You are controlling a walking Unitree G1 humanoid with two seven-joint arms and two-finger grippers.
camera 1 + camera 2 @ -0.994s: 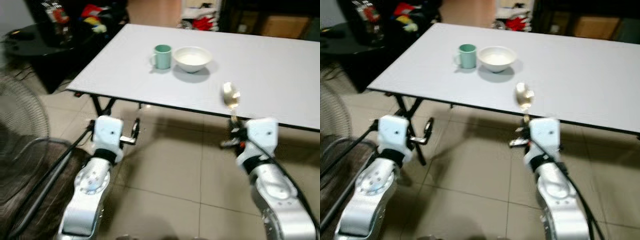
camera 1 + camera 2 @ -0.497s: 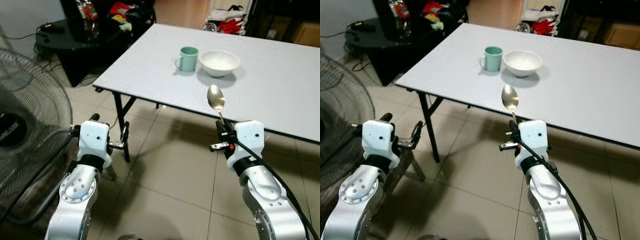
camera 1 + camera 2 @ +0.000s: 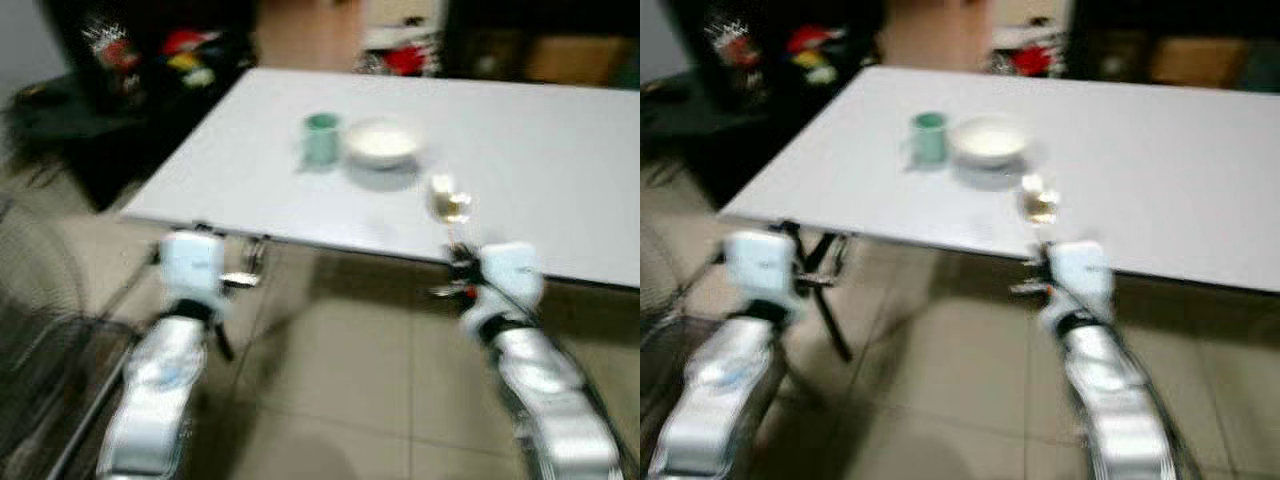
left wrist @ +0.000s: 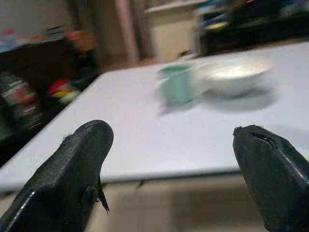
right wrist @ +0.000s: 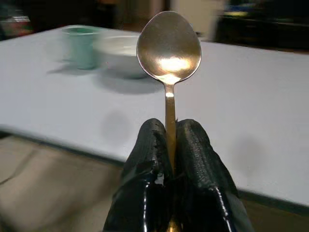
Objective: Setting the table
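Both eye views are motion-blurred, so the cup (image 3: 321,138) and bowl (image 3: 381,143) are soft smears and the dark clutter (image 3: 150,60) beyond the surface (image 3: 560,150) cannot be identified. The surface's right side is cut off by the picture's edge. In the right wrist view the spoon (image 5: 168,53) handle's lower part is hidden between the jaws.
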